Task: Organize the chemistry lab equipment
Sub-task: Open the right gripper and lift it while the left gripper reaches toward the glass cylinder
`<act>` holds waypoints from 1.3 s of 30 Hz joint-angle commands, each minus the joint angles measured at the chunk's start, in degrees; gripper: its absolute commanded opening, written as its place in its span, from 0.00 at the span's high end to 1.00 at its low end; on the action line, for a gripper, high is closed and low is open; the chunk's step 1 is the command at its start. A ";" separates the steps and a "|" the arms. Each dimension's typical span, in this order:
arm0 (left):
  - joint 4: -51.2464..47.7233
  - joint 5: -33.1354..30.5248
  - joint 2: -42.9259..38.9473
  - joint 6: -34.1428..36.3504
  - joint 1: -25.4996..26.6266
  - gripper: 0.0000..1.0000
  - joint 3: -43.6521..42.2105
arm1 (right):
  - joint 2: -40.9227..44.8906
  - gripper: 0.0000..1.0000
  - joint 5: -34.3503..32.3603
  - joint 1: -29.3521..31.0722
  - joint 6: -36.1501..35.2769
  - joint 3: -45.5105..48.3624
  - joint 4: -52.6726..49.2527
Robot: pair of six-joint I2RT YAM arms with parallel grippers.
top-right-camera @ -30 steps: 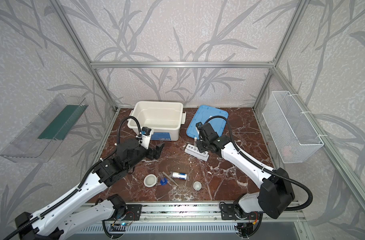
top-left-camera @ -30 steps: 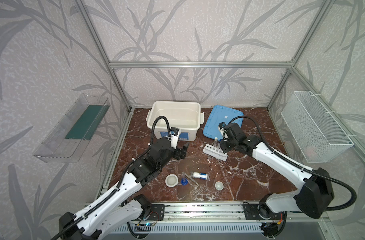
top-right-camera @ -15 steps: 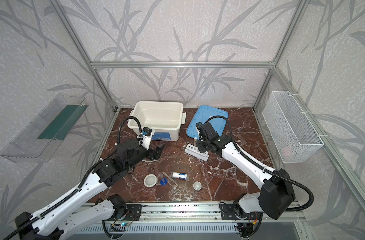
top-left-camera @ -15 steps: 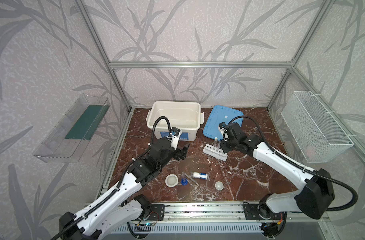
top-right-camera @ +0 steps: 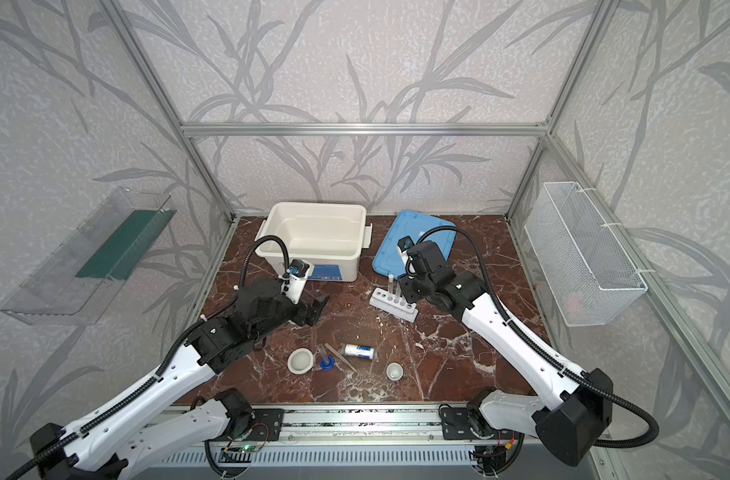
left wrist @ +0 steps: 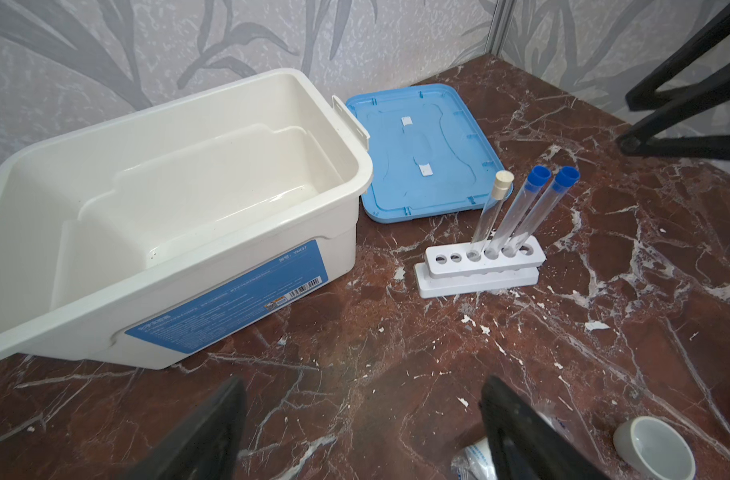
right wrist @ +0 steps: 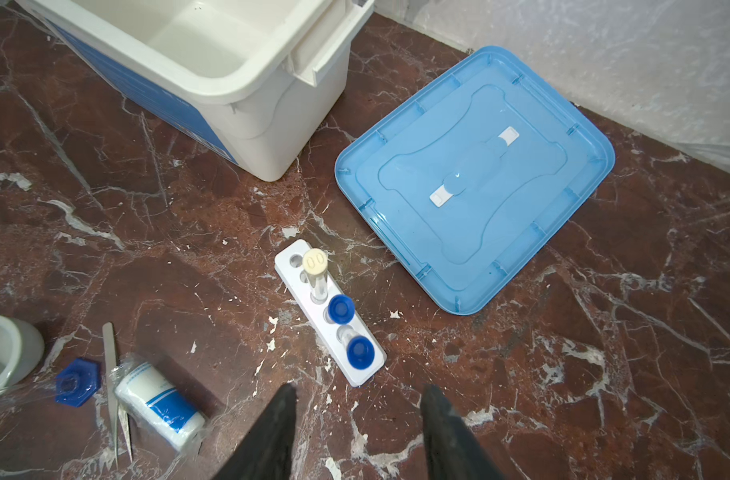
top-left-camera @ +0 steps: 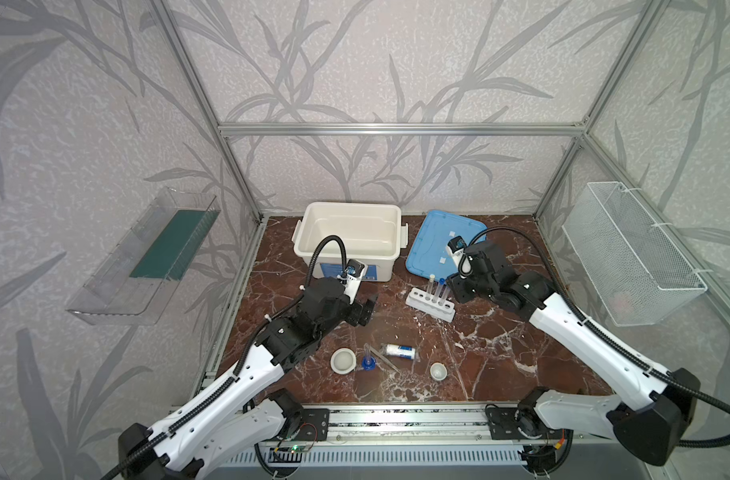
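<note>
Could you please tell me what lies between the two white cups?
Between the wider cup and the smaller cup lie the cylinder, tweezers and bottle, as both top views show.

This is a robot test cell staged as a small chemistry lab, not a lived-in room. Aluminium framing (top-left-camera: 396, 129) boxes in leaf-patterned wall panels (top-left-camera: 396, 62) around a brown marble-look bench (top-left-camera: 500, 353). A left arm (top-left-camera: 230, 386) and a right arm (top-left-camera: 583, 332) are mounted on a metal rail (top-left-camera: 396, 424) along the bench's front edge. A wire basket (top-left-camera: 629, 253) and a clear shelf (top-left-camera: 143, 257) hang on the side walls. Capped test tubes (top-left-camera: 438, 289) stand in a white rack (top-left-camera: 417, 298) on the bench.
</note>
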State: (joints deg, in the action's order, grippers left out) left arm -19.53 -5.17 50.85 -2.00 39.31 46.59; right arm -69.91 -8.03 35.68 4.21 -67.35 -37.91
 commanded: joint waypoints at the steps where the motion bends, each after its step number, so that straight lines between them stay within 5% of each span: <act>1: -5.08 -2.62 -2.67 3.10 -0.17 0.12 2.04 | 3.97 0.48 0.32 2.35 -2.26 0.79 -0.37; 4: -4.30 -3.74 -5.63 5.40 -0.12 0.12 -0.48 | 5.81 0.48 0.58 4.13 -2.55 1.49 -0.07; 11: -5.76 10.96 -14.37 10.49 -0.12 0.12 -5.66 | 7.77 0.47 5.58 6.52 -2.12 5.48 4.60; 17: -6.60 16.07 -22.45 14.83 -0.15 0.13 -12.56 | 6.37 0.48 6.09 6.99 -1.44 6.71 6.59; 24: -7.57 19.25 -22.57 16.37 0.97 0.14 -15.54 | 4.57 0.48 5.75 7.03 -0.82 7.15 7.92; 31: -6.67 20.29 -21.30 17.07 4.57 0.14 -18.22 | 3.53 0.50 5.27 7.04 0.09 7.85 8.42; 39: -7.16 14.62 -15.11 18.60 10.07 0.19 -18.27 | 3.26 0.52 5.04 7.08 0.06 8.18 9.59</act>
State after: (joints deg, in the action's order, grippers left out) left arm -26.55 11.75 34.59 14.63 48.38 28.67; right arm -66.63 -2.52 42.39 3.62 -59.55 -29.87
